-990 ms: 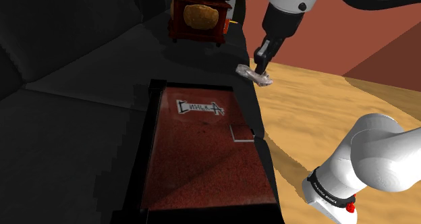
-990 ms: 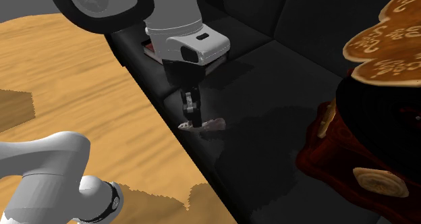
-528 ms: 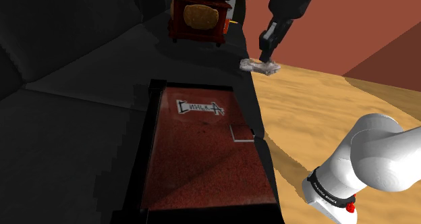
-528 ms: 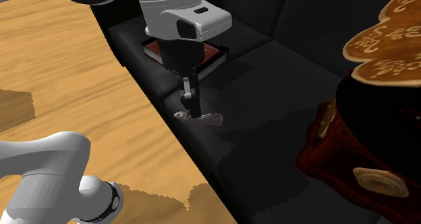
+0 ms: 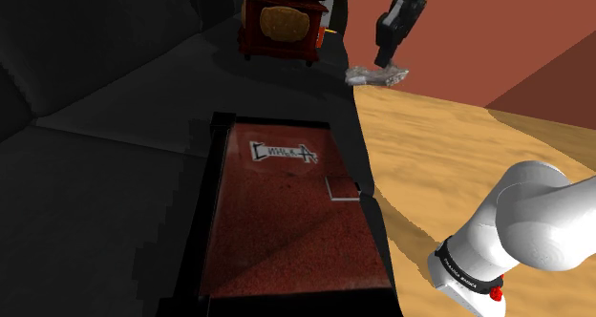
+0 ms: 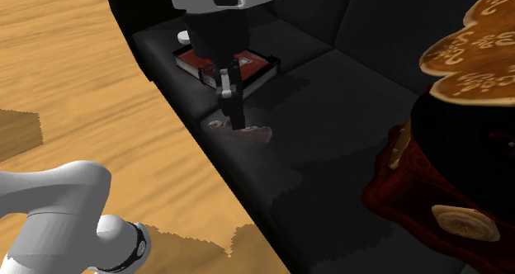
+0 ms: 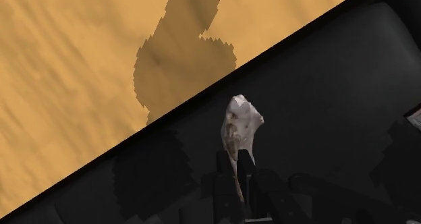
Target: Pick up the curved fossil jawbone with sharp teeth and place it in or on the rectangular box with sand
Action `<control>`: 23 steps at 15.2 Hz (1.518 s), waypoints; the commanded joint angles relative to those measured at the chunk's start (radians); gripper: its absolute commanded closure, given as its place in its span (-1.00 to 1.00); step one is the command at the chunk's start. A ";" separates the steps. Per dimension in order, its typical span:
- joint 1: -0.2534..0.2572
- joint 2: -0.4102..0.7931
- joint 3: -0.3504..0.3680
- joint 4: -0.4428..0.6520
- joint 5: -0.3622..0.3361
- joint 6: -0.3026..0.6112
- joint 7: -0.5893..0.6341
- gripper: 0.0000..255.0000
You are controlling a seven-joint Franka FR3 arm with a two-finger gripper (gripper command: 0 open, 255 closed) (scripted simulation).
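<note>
The only writing I can find is dark lettering on a pale label in the sand of the rectangular box (image 5: 202, 220), and I cannot read it; a small pale square lies in the sand near it. The pincer (image 5: 387, 59) is nearly closed, its two black fingers clasping the jawbone (image 5: 375, 74) near one end. The rest of the pale bone juts out past the fingertips, and in the wrist view its teeth are too small to make out.

In the second exterior view the bone (image 6: 248, 134) hangs under the pincer (image 6: 235, 120), just above the front edge of the dark sofa seat (image 6: 330, 148). The wooden floor (image 7: 81, 67) drops away on one side of the pincer. The box (image 6: 248, 66) sits behind it along the same edge, partly hidden by the hand. The seat between them is bare.

Beyond the pincer on the other side stands a dark red carved cabinet (image 5: 279, 24), cut off at the frame edge.
</note>
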 commanded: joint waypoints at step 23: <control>0.014 0.345 0.478 0.486 0.032 -0.216 0.507 1.00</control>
